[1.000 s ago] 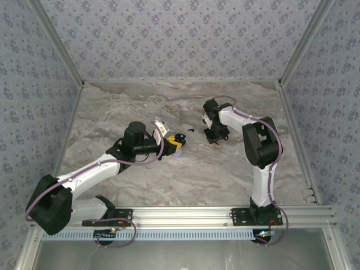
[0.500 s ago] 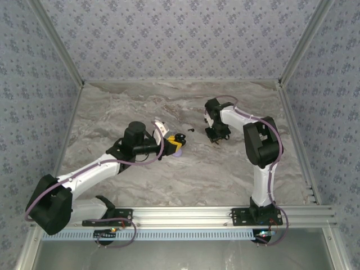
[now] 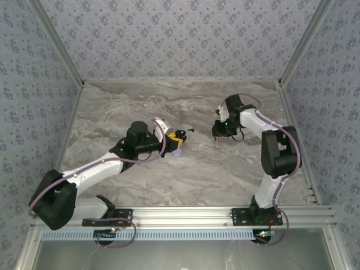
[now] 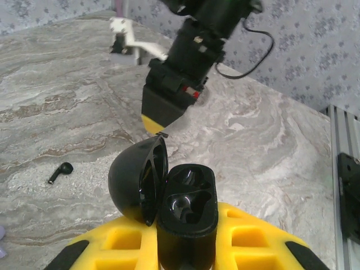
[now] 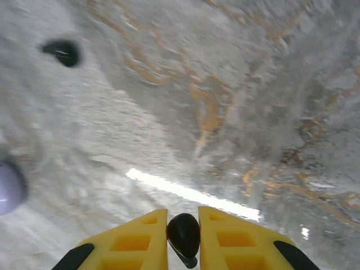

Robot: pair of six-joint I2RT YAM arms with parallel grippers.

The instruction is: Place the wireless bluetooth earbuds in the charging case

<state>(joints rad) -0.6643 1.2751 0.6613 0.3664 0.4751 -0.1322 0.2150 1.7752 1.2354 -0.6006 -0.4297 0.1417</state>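
**One earbud in hand, none seated yet**

The right fingers (image 5: 135, 239) were closed on a small black earbud (image 5: 183, 233), pinched between the two yellow pads above the marbled worktop (image 3: 140, 107). The left fingers (image 4: 247, 236) were clamped on the charging case (image 4: 185, 208), which they held off the worktop with its lid (image 4: 138, 180) swung open to one side. Both wells in the case were empty, so by my reading the task was under halfway: case opened and presented, one earbud picked up, nothing inserted. The loose earbud (image 4: 60, 171) lay on the worktop, well apart from the case and not far from the right fingers, and would need a second pick.

Much was hard to read. The right wrist view was blurred, so the held earbud's orientation could not be judged. The bottom of the left wrist view cut off the case, hiding where the pads gripped it. A pale lavender round thing (image 5: 8, 188) was also cropped; I could not tell what it was.
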